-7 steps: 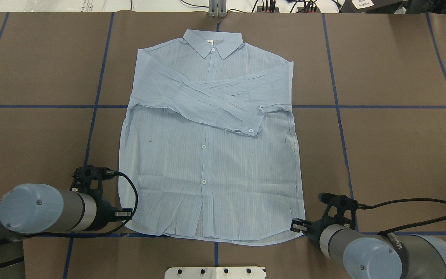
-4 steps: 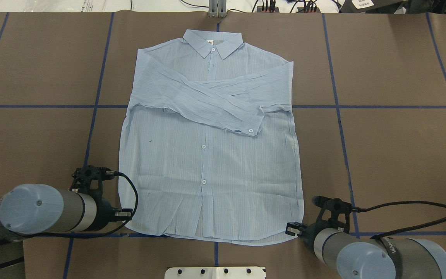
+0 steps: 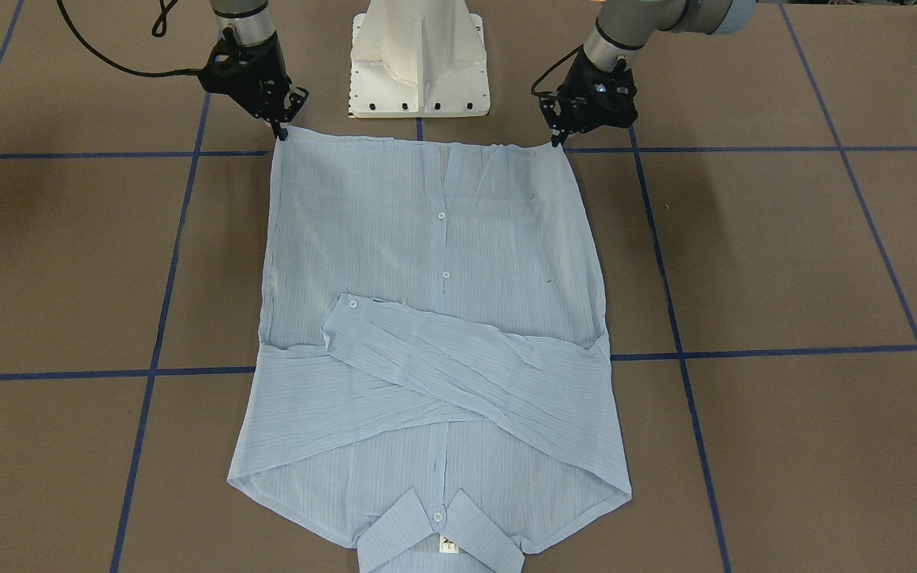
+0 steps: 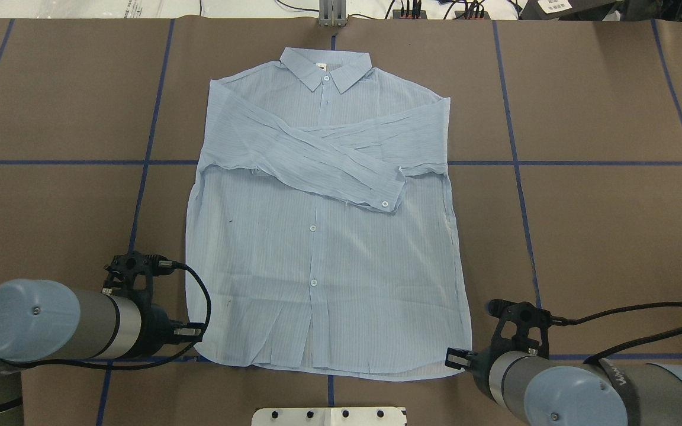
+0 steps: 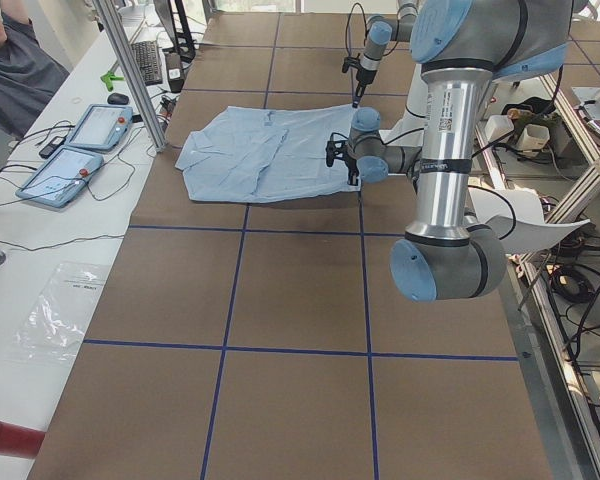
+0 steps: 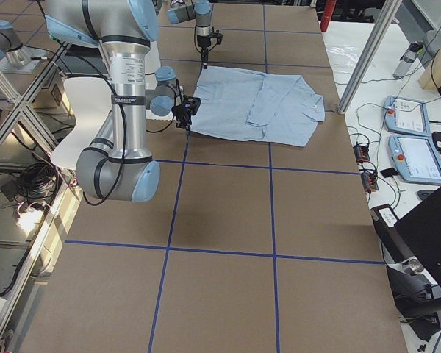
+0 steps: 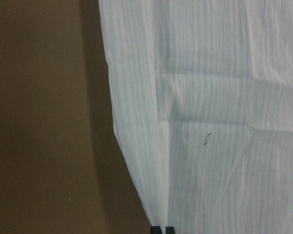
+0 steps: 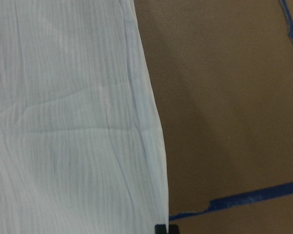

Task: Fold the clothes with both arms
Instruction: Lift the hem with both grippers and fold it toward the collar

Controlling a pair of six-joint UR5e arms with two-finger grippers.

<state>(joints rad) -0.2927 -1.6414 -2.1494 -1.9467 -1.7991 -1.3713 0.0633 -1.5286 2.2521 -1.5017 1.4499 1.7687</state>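
Pale blue crinkled cotton covers the middle of the brown table [image 4: 601, 236]: the shirt [image 4: 323, 254] lies flat and buttoned, front up, collar [image 4: 325, 66] at the far edge from the robot and hem [image 3: 419, 143] nearest its base. Both sleeves [image 4: 329, 168] are crossed over the chest, so the garment is already narrowed to a plain rectangle, ready for a lengthwise fold.

The left gripper [image 3: 557, 140] sits at one hem corner and the right gripper [image 3: 281, 132] at the other. In each wrist view the 2 black fingertips stand nearly together with the corner of the cloth running into them, so each pincer appears narrowed onto a pinch of fabric. The hem runs nearly straight between them, which suggests mild tension. Holding the 2 corners together likely serves to drag the shirt evenly towards the robot's base, because thin fabric held at only 1 corner would sag and skew.
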